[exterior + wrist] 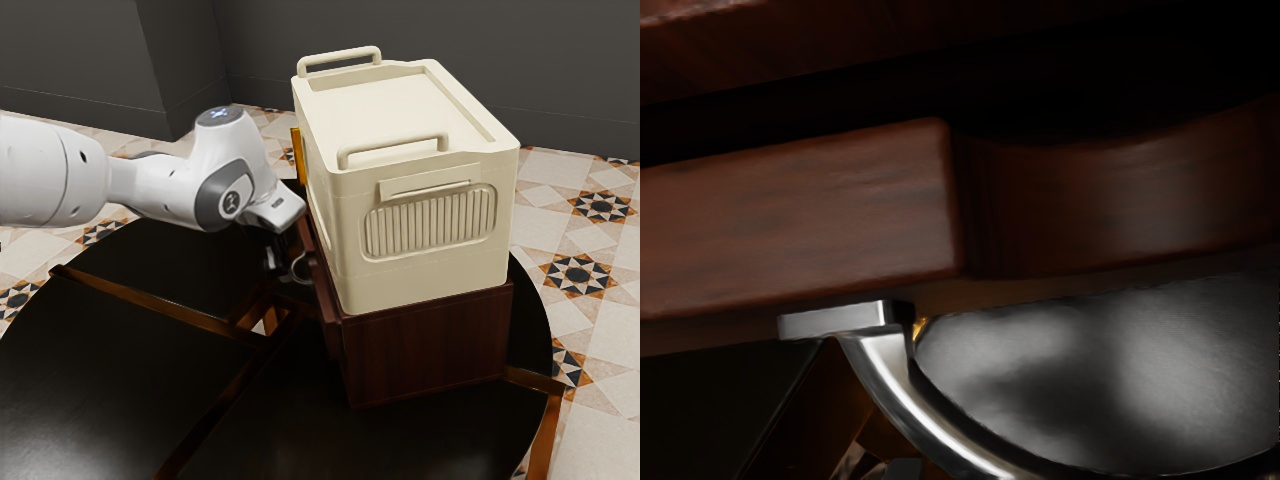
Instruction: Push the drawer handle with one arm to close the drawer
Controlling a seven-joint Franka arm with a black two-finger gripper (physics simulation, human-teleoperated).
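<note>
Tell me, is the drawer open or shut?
Open a little. The wrist view shows a dark gap between the drawer front and the wooden cabinet.

The curved metal handle (pixel 922 422) is gleaming silver; the boxy wooden cabinet (pixel 430 350) is showing red-brown; cream, square-edged floor tiles (pixel 583 274) are bearing dark stars.

Taking the exterior view as a clock face, we saw the chest (pixel 430 350) on the table (pixel 120 370), toward three o'clock from its middle. On the chest sat a box (pixel 345 235), with one lid grip (pixel 392 148) at the lid's six o'clock and another (pixel 340 60) at ten. We found the drawer (pixel 325 305) at the chest's ten o'clock, its handle (pixel 299 268) on the front. Beyond the table, we had floor (pixel 560 225) at two o'clock and walls (pixel 480 40) behind, at twelve.
</note>
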